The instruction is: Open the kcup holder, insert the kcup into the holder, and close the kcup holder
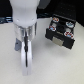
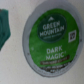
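Note:
The kcup [image 2: 49,38] fills the wrist view from close up: a round green lid printed "Green Mountain Dark Magic" with a pale rim, lying on the white table. No fingers show in that view. In the exterior view my gripper [image 1: 23,48] hangs low over the table left of centre, and the arm hides the kcup there. The black kcup holder [image 1: 61,42] stands at the exterior view's right. Its drawer is pulled out, and several pods sit in its round slots. The gripper is well apart from the holder.
A tall white rounded finger reaches down from the gripper in the exterior view. A teal shape [image 2: 4,27] sits at the edge of the wrist view beside the kcup.

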You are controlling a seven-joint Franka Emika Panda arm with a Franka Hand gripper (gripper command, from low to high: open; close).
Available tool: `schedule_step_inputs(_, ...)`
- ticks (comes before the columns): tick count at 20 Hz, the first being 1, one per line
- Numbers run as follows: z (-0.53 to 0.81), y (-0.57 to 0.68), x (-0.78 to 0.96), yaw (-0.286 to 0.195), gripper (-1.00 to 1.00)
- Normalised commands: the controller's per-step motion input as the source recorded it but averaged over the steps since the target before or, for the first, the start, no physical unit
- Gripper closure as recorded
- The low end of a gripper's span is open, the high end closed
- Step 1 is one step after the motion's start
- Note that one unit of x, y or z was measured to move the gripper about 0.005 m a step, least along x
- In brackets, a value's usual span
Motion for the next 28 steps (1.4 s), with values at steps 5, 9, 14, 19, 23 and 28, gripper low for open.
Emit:
schedule_step_inputs(5, 0.01, 0.02, 0.01, -0.003, 1.0)
schedule_step_inputs(9, 0.02, 0.03, 0.01, -0.003, 1.0)
schedule_step_inputs(14, 0.03, 0.03, 0.01, -0.004, 1.0)
schedule_step_inputs(19, 0.61, 0.29, 0.03, -0.007, 1.0)
schedule_step_inputs(23, 0.79, 0.43, 0.04, 0.01, 1.0)
schedule_step_inputs(28, 0.83, 0.44, 0.04, 0.063, 1.0)
